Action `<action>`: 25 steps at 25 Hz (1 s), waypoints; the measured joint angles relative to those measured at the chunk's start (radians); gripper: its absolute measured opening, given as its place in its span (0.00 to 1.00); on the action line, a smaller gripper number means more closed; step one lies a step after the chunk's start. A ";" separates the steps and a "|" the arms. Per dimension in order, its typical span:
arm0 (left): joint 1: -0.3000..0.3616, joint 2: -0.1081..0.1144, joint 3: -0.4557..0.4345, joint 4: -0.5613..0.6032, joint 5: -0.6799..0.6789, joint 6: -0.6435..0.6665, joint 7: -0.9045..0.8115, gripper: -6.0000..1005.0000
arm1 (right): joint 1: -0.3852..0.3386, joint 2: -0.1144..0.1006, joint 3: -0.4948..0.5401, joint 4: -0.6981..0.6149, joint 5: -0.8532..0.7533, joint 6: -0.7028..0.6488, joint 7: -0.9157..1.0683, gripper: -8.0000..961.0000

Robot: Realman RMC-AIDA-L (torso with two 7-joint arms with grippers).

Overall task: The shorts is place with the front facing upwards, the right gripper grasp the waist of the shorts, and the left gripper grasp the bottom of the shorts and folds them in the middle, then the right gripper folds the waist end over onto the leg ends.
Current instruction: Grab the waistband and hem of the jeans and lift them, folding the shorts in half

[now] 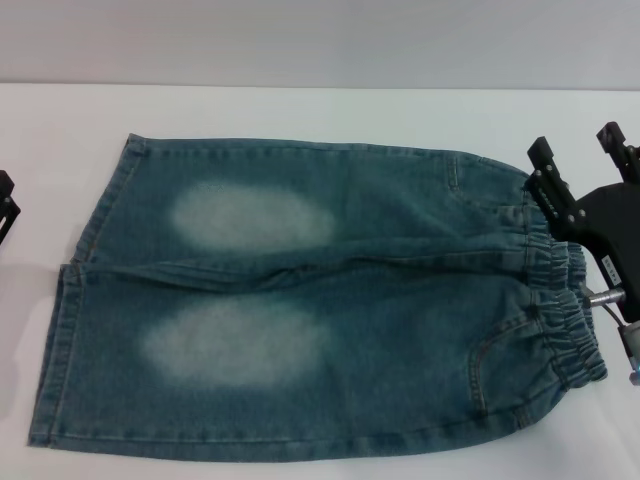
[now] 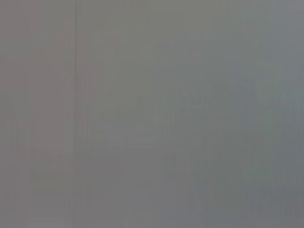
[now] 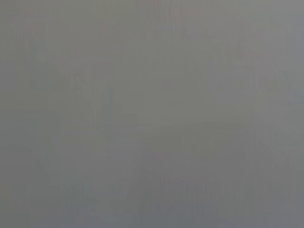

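Denim shorts [image 1: 320, 300] lie flat on the white worktop [image 1: 300, 110], the right claw [image 1: 580, 150] spread wide by their waist [image 1: 565, 310], the left claw [image 1: 6, 205] barely showing, its state unreadable.

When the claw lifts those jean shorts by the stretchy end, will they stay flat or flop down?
Probably flop: the shorts lie soft and creased on the table. The gathered waist would likely stretch first. They look thick, so perhaps heavyish. The right gripper is open beside it.

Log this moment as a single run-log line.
shorts: flat, unfolded, waist toward right | right gripper: open, over waist edge, no grasp | left gripper: at left edge, off the leg ends
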 joint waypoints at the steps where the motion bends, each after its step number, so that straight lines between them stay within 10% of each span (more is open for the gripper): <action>1: 0.001 0.000 0.000 0.000 0.000 0.000 0.000 0.84 | -0.002 0.000 0.000 0.000 -0.002 0.000 0.000 0.79; 17: -0.005 -0.003 0.030 0.000 0.000 0.028 -0.001 0.83 | 0.018 -0.006 -0.005 -0.036 -0.006 0.059 0.011 0.79; 25: -0.009 0.011 0.048 0.021 0.000 0.052 -0.139 0.83 | 0.077 -0.053 0.055 -0.186 -0.005 0.340 -0.030 0.78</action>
